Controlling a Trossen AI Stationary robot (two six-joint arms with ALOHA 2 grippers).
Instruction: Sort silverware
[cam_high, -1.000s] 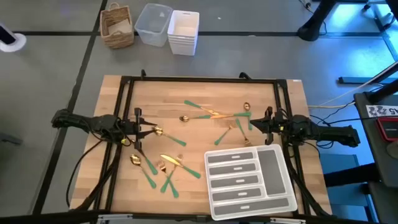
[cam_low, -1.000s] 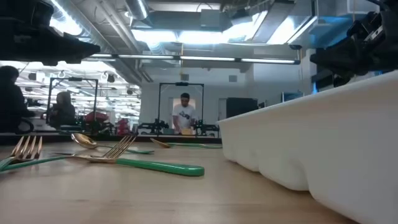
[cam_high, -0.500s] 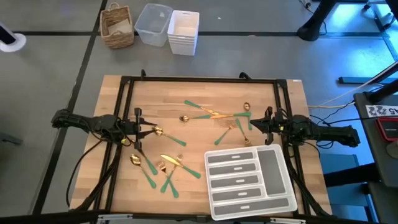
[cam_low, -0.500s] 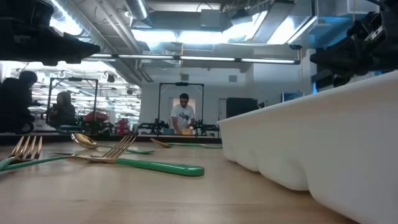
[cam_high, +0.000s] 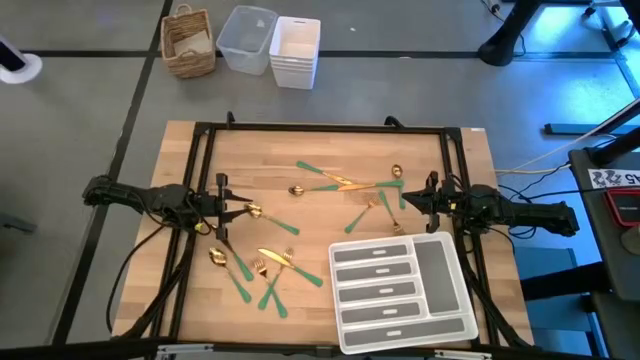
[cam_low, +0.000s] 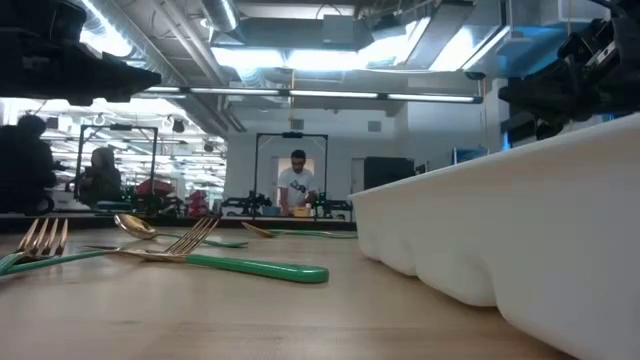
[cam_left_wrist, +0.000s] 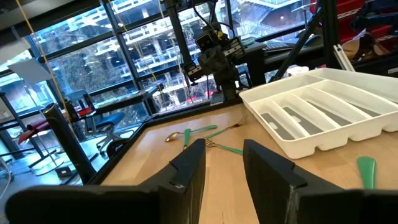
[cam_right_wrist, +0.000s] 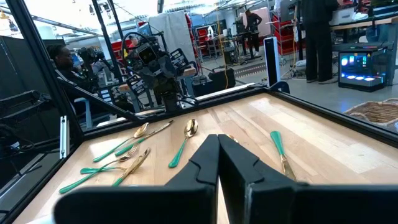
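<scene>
White tray (cam_high: 400, 286) beside scattered silverware (cam_high: 262, 264)

In the low view the white tray (cam_low: 520, 240) runs off the right and bottom edges, its compartments hidden behind its wall. From above, the silverware (cam_high: 270, 265) pieces overlap in clusters, small but clear enough to tell fork from spoon. Background people (cam_low: 297, 188) are indistinct.

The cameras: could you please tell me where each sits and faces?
High: overhead, straight down on table; both arms show.
Low: table height, level across the silverware into the room; arms above.
Left wrist: on that arm, past the open left end effector toward the tray.
Right wrist: past the shut right end effector toward the silverware.
Shared: both wrist views show the other arm.
</scene>
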